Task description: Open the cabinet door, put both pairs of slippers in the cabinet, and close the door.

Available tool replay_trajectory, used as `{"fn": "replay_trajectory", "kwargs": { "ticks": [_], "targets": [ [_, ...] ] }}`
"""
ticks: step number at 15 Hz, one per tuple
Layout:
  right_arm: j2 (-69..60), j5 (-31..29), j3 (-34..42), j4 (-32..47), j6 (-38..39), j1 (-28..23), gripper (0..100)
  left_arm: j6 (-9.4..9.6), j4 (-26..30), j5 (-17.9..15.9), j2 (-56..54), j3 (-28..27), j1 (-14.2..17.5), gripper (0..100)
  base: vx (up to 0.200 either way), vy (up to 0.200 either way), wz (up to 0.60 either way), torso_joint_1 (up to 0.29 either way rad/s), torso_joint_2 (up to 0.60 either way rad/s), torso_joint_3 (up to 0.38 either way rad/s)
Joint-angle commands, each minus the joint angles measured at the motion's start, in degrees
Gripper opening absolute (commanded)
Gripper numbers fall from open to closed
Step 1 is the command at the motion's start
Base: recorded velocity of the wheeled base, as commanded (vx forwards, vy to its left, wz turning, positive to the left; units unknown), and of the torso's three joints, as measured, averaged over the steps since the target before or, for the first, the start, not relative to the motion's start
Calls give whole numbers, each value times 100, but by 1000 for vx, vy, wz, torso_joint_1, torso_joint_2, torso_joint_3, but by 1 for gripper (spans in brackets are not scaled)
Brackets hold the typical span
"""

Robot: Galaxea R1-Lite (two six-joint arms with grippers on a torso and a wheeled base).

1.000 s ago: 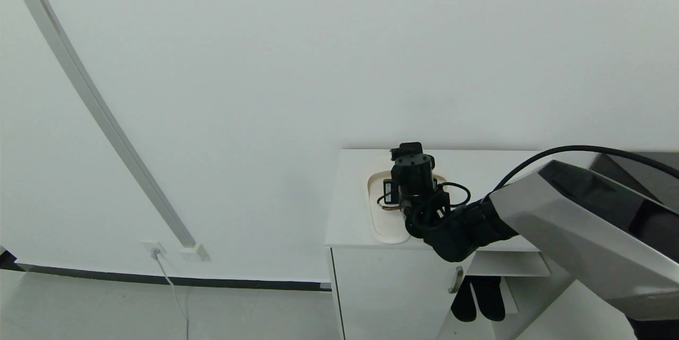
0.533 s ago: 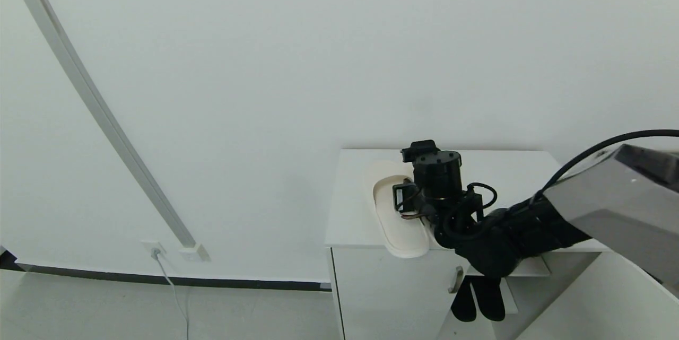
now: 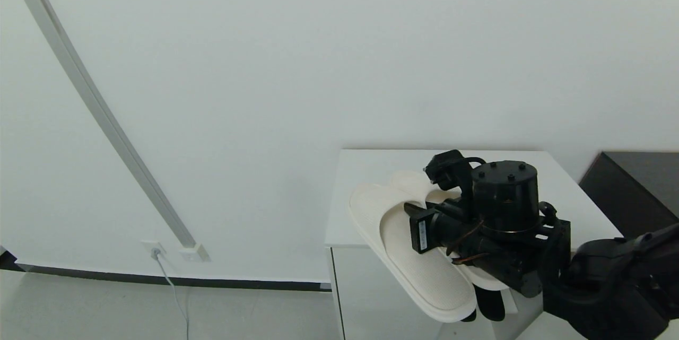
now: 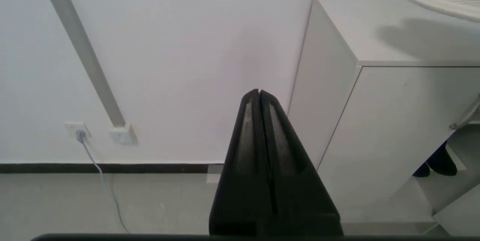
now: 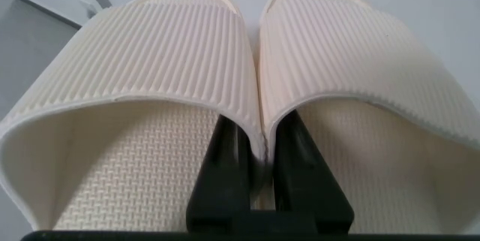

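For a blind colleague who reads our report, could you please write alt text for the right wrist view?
The right gripper clamps a pair of cream slippers by their adjoining inner walls, with one black finger inside each opening. The ribbed straps lie side by side, toes pointing away from the camera.

Readable text: none.
Sticker (image 3: 423, 234) by the right wrist: possibly printed, too small to read.
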Motion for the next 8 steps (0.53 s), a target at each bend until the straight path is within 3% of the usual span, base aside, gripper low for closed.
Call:
{"fn": "replay_trajectory", "kwargs": {
  "ticks": [1,6,8],
  "targets": [
    [-195,-3,53,0,2,73,0,-1,-1,-2,-1,1,6,0,0,0,0,0,0,0],
    [-231,-12,194,-9,-25,144,0,-1,-1,-2,-1,1,6,0,0,0,0,0,0,0],
    [-248,-12,238,-9,-33,170,0,-1,-1,-2,-1,1,6,0,-200,0,0,10,-2,0]
  ]
}}
